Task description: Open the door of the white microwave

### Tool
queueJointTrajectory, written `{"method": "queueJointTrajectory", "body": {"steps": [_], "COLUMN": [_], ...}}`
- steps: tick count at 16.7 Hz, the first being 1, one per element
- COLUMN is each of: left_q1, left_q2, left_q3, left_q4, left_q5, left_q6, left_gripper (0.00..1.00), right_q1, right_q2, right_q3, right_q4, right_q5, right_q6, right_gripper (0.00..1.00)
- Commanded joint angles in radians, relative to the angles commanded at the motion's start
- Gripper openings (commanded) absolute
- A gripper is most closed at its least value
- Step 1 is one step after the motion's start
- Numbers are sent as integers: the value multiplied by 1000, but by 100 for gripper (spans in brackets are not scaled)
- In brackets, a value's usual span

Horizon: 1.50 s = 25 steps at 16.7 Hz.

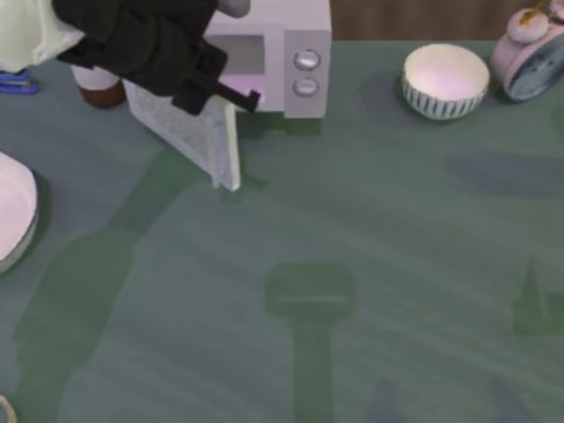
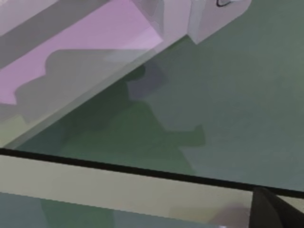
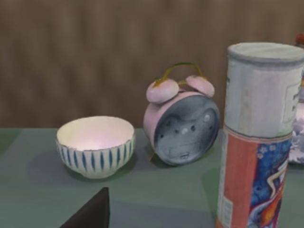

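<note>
At the far left of the desk (image 1: pixel 370 264), the left pincer (image 1: pixel 231 88) hangs just in front of the white microwave (image 1: pixel 304 35), close over the upper edge of the door (image 1: pixel 189 128), which stands swung about half open; I cannot tell if its fingers are spread or closed on that edge. To the right of the microwave stand a white striped bowl (image 1: pixel 445 79) and then a pink alarm clock (image 1: pixel 529 57) at the far right edge. The right pincer does not appear in the top view, and the right wrist view shows only a dark tip, with a tall can (image 3: pixel 259 137) near it.
</note>
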Motion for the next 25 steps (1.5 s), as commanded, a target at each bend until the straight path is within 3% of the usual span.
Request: {"method": "queueJointTrajectory", "body": {"steps": [3,11,25], "left_q1": [-8,53,53], "left_q2": [-47,-41,-41], "left_q3": [69,-47,-47], "left_q4": [10,-16,-16], "left_q5": [2,78,78], "left_q6": [2,141,141], "left_gripper": [0,0,0], "right_q1": [0,0,0], "right_q2": [0,0,0], "right_q3": [0,0,0], "right_q4": [0,0,0], "right_q5": [0,0,0], "right_q6": [0,0,0], "right_gripper": [100,100,100]}}
